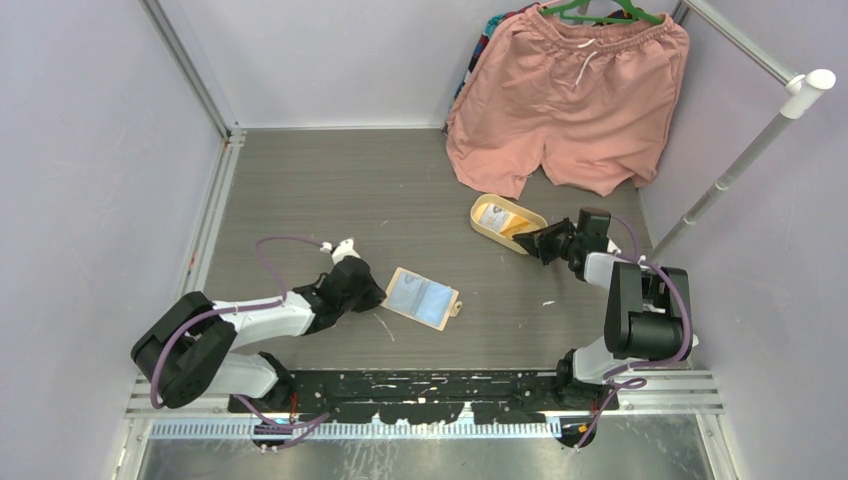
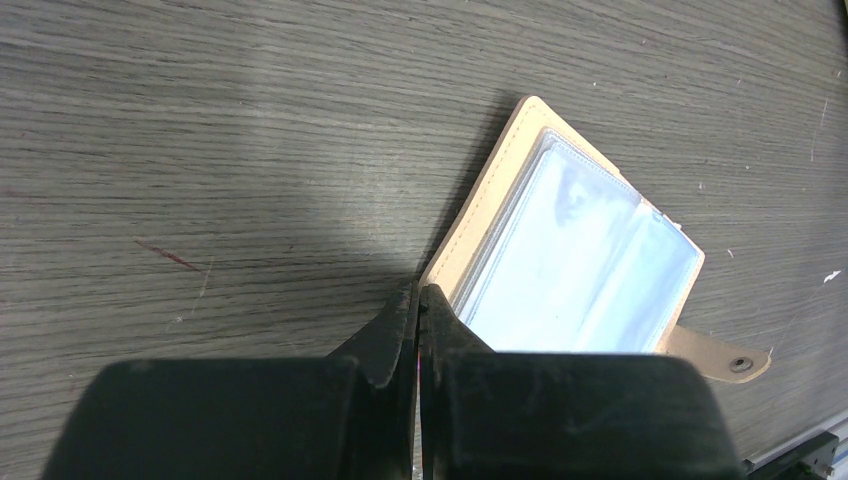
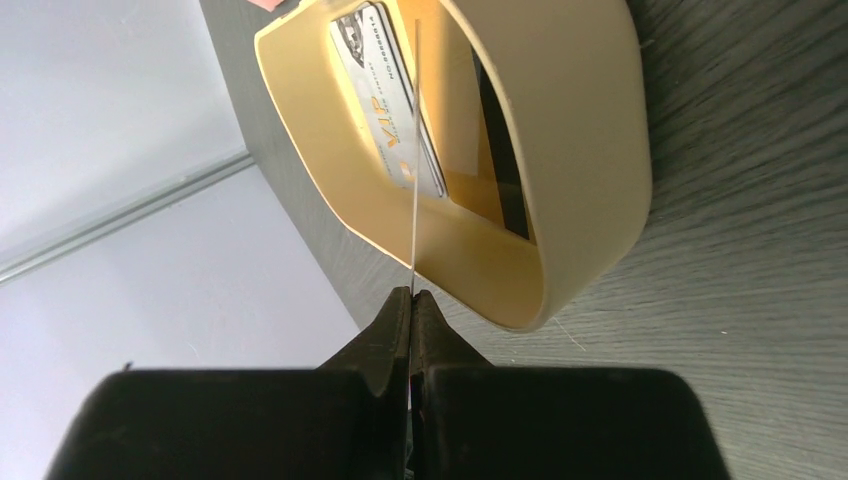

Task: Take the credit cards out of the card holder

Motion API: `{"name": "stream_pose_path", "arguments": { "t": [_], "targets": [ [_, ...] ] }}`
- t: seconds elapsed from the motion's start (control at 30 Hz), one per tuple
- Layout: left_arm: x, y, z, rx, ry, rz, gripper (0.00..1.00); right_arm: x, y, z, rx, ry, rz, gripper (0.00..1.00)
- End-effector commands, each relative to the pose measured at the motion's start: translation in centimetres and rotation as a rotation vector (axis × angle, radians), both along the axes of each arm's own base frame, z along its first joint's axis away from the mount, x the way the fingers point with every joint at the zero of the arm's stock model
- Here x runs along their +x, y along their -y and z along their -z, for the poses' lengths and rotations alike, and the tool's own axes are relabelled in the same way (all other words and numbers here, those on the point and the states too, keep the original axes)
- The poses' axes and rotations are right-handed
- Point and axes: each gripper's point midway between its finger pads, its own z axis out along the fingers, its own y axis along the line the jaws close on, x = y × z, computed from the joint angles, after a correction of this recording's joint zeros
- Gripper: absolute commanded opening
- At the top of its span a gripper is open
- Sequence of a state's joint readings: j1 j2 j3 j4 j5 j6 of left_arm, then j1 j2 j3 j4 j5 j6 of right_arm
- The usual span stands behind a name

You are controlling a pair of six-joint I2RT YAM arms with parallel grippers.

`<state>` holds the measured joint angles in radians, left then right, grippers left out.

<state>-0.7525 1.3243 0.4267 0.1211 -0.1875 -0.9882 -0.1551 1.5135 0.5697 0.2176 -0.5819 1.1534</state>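
Note:
The card holder (image 1: 424, 297) lies open on the table, pale bluish pockets up, snap tab (image 2: 735, 362) to the right. My left gripper (image 1: 375, 295) is shut, its tips (image 2: 418, 290) at the holder's (image 2: 575, 250) left corner, with nothing seen between them. My right gripper (image 1: 537, 241) is shut on a thin credit card seen edge-on (image 3: 414, 150), which reaches over the oval tan tray (image 3: 590, 150). In the tray lie a whitish card (image 3: 385, 100) and an orange-yellow card (image 3: 478, 195). Both show in the top view, whitish (image 1: 492, 215) and orange-yellow (image 1: 517, 231).
Pink shorts (image 1: 570, 100) hang at the back right, reaching the table behind the tray (image 1: 480, 228). A white pole (image 1: 750, 160) slants along the right side. Grey walls enclose the table on the left, back and right.

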Motion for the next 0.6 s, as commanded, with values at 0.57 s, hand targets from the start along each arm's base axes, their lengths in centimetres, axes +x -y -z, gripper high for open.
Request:
{"name": "stream_pose_path", "arguments": {
  "t": [0.57],
  "targets": [
    [-1.02, -1.54, 1.50, 0.072, -0.037, -0.010, 0.00, 1.47, 0.83, -0.32, -0.055, 0.035, -0.011, 0.14]
  ]
}}
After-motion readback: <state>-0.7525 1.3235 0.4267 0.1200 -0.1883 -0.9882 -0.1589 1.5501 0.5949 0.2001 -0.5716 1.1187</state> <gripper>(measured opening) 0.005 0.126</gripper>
